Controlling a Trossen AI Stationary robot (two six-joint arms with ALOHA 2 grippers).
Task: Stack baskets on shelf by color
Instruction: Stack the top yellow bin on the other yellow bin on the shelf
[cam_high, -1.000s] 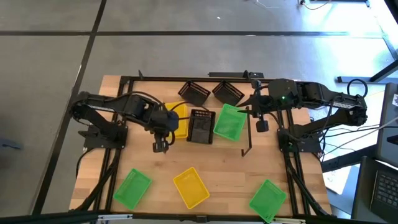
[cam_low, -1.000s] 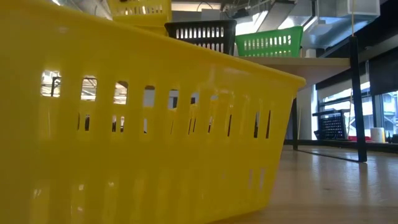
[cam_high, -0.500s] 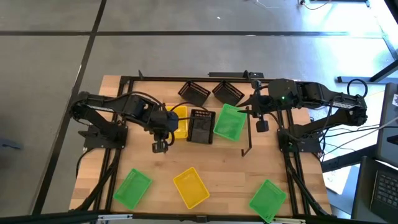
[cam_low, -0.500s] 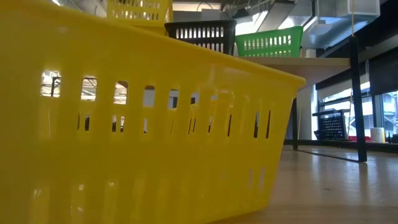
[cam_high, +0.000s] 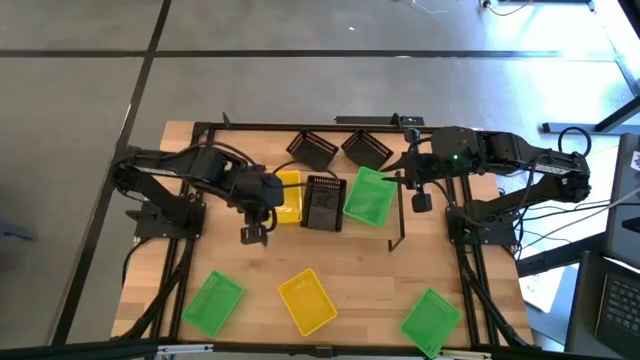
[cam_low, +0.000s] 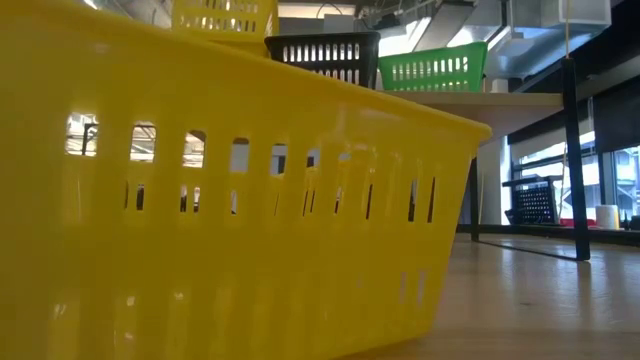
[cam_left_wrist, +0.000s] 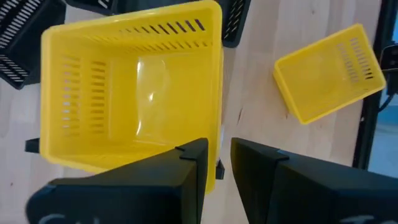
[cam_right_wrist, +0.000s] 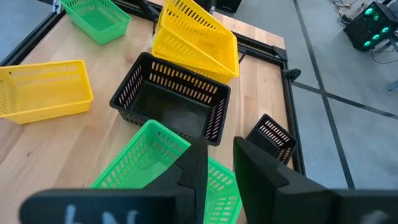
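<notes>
Left pincer (cam_high: 253, 235) beside tilted yellow basket (cam_high: 285, 195)

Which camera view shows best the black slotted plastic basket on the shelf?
The right wrist view: the black slotted plastic basket shows whole, open side up, between the yellow and green ones. The high view shows it small from above, the low view only one slotted side, and the left wrist view only dark corners.

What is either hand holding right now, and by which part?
Nothing. The left hand is open, just clear of the yellow basket on the shelf. The right hand hangs empty above the green basket.
</notes>
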